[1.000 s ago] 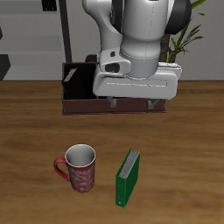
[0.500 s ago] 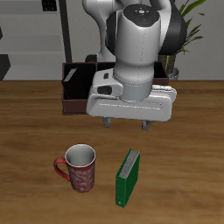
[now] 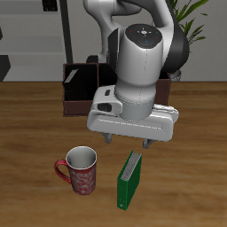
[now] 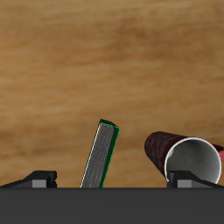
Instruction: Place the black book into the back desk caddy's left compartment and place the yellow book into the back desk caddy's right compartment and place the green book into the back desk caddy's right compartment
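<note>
Black book [image 3: 81, 85] stands in the back desk caddy [image 3: 74, 108].

back desk caddy [image 3: 78, 93] partly hidden behind arm, its left compartment visible

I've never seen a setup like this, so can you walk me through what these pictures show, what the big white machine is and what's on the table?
These are simulator renders. The white machine is a robot arm ending in a gripper with two fingers, open and holding nothing. One picture looks at the arm from the front and above; the other comes from a camera on the gripper itself, looking down. On the wooden table stand a green book, upright just below the gripper, and a red mug beside it. Behind the arm sits a dark brown desk caddy. It holds a black book.
</note>
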